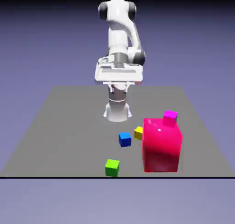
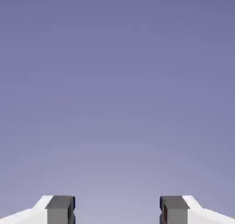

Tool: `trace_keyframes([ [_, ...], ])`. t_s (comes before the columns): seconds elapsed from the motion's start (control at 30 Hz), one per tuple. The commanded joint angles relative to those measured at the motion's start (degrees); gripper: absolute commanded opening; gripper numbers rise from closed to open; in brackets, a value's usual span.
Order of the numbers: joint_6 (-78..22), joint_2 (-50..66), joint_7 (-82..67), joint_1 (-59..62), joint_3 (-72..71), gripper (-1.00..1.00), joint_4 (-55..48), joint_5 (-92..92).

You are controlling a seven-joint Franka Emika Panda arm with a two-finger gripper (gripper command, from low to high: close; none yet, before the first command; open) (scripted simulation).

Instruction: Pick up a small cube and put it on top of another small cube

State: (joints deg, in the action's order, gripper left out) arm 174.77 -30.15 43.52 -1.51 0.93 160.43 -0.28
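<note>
Four small cubes and one large block sit on a grey table (image 1: 55,127), all well below and in front of the raised hand of a white robot arm (image 1: 120,35). The gripper (image 2: 117,211) is wide open and holds nothing: in the hand view its two grey fingertips (image 2: 59,209) stand far apart at the bottom edge, with only plain blue-violet backdrop between and beyond them. No cube or table shows in that view. In the exterior view the hand itself appears as a wide white bar held high above the table, near the arm's base; its fingers are too small there to make out.

The small green cube (image 1: 112,167) rests on the table far from the hand, close to the table's front edge, alone and touching nothing. The small magenta cube (image 1: 170,117) sits on top of the large glossy pink-red block (image 1: 161,145), at the back corner of its top face, to the exterior view's right of the hand and lower than it. A blue cube (image 1: 125,139) lies on the table between the hand and the green cube. A yellow cube (image 1: 138,133) lies just beside the blue one, right against or partly behind the big block's side; whether they touch cannot be told.
</note>
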Motion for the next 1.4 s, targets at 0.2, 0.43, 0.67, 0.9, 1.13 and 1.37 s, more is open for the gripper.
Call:
trace_keyframes([
  [0.2, 4.4, 14.5, 6.1, -4.8, 5.4, 0.0, -3.3, -1.6],
  [0.43, 8.8, 29.1, 12.3, -9.6, 10.8, 0.0, -6.7, -3.3],
  [0.67, 13.2, 43.6, 18.4, -14.3, 16.3, 0.0, -10.0, -4.9],
  [0.9, 17.9, 55.4, 21.6, -13.4, 15.8, 0.0, -14.6, -6.0],
  [1.13, 20.4, 60.6, 22.4, -11.0, 13.7, -1.0, -17.5, -6.4],
  [1.37, 13.1, 49.9, 19.9, -14.7, 15.9, -1.0, -13.8, -6.0],
])
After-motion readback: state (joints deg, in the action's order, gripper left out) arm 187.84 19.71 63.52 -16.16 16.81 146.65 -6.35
